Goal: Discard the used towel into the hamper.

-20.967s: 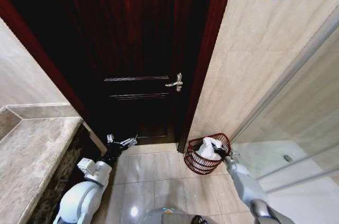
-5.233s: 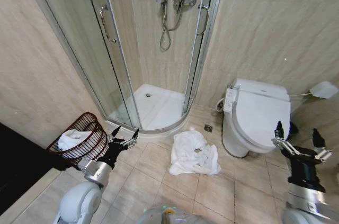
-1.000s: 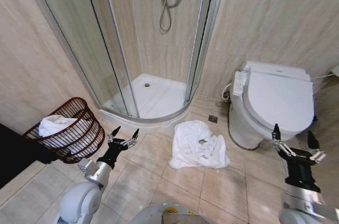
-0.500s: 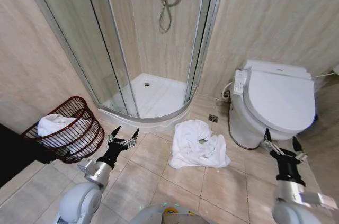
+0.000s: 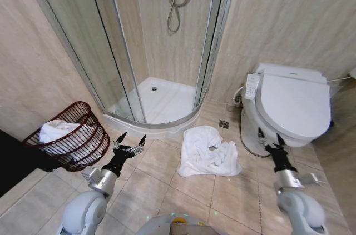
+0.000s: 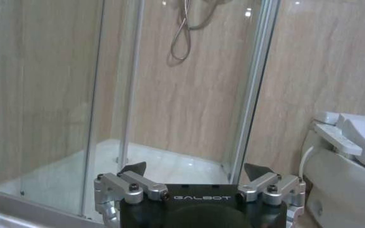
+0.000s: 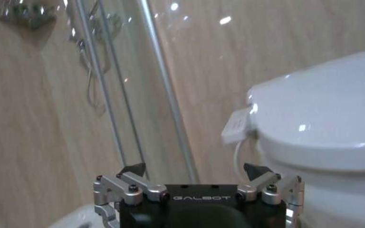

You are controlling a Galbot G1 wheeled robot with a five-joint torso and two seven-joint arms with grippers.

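Note:
A crumpled white used towel [image 5: 208, 153] lies on the tiled floor in front of the shower. The hamper [image 5: 90, 145], a dark reddish-brown open-weave basket, stands at the left by the wall with another white towel [image 5: 54, 130] inside it. My left gripper [image 5: 129, 144] hovers open between the hamper and the floor towel, holding nothing; its own wrist view shows the left gripper [image 6: 195, 168] with jaws spread. To the right of the towel, in front of the toilet, my right gripper [image 5: 271, 138] is open and empty; the right gripper [image 7: 195, 168] faces the toilet.
A white toilet [image 5: 293, 108] with closed lid stands at the right. The curved glass shower enclosure [image 5: 128, 63] with its white tray [image 5: 161, 101] fills the back. A floor drain [image 5: 223, 124] sits between shower and toilet. A dark doorway edge [image 5: 16, 163] lies at the far left.
My right arm has swung leftward, from the far right edge to just in front of the toilet, nearer the floor towel. The left arm, towel and hamper have not moved.

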